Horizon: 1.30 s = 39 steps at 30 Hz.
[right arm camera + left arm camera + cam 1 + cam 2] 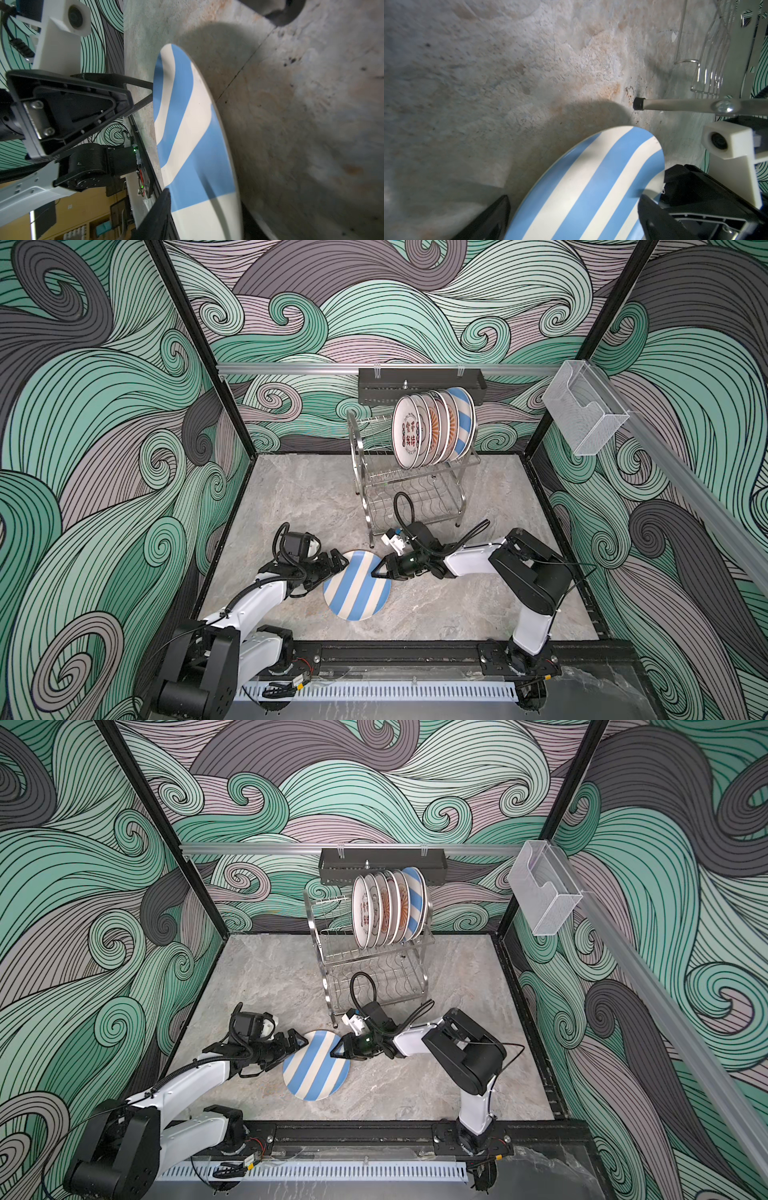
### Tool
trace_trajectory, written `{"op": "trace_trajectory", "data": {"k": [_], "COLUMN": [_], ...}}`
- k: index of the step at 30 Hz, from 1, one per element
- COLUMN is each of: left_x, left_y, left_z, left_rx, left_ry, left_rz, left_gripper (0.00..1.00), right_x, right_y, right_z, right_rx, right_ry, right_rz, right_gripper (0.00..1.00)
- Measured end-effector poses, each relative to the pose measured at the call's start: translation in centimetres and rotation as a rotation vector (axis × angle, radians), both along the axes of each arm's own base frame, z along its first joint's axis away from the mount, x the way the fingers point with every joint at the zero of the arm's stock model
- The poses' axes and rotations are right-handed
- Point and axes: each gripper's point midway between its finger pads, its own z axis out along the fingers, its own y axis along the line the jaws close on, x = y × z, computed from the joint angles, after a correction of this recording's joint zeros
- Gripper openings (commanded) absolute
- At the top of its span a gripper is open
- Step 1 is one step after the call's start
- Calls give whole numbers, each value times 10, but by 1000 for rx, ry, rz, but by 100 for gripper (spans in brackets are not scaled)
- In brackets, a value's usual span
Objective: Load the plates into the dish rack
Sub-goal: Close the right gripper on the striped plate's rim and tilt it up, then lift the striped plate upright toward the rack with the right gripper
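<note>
Marble tabletop (311, 497), striped plate (357, 585) between parted jaws of right end effector (377, 570); left end effector (338, 562) grip unclear.

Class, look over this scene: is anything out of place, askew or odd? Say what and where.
One striped plate is not in the dish rack with the other plates: it is tilted, its far edge lifted off the table with a shadow beneath, the left tool and right tool at opposite rims.
</note>
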Motion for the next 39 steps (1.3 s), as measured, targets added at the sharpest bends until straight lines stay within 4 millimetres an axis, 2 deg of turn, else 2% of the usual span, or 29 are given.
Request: {"op": "trace_trajectory", "data": {"k": [8, 10, 15, 18, 21, 24, 28, 30, 32, 36, 39], "left_x": [0, 0, 6, 11, 19, 36, 62, 70, 75, 77, 77], "left_y": [-4, -4, -6, -8, -10, -12, -10, -3, 7, 30, 34], "left_z": [1, 2, 11, 18, 32, 64, 115, 130, 136, 136, 136], "left_rx": [5, 10, 14, 15, 23, 34, 43, 45, 45, 38, 18], "left_ry": [6, 9, -14, -29, -42, -103, -225, -265, -280, -273, -268], "left_rz": [-19, -24, -40, -52, -69, -94, -113, -109, -99, -58, -64], "left_gripper": [99, 99, 99, 98, 99, 98, 99, 99, 99, 99, 99], "right_x": [1, 2, 1, 3, 3, 0, -10, -15, -17, -13, -3], "right_y": [-1, -2, -7, -10, -14, -21, -37, -48, -60, -92, -114], "right_z": [10, 14, 29, 39, 48, 59, 84, 99, 117, 163, 202], "right_rx": [12, 17, 26, 27, 21, 10, -17, -40, -62, -102, -130], "right_ry": [-1, -9, -42, -70, -92, -116, -179, -221, -271, -395, -483], "right_rz": [-19, -26, -46, -60, -70, -76, -53, -40, -43, -102, -167], "right_gripper": [20, 12, 1, 0, 0, 0, 0, 0, 0, 0, 0]}}
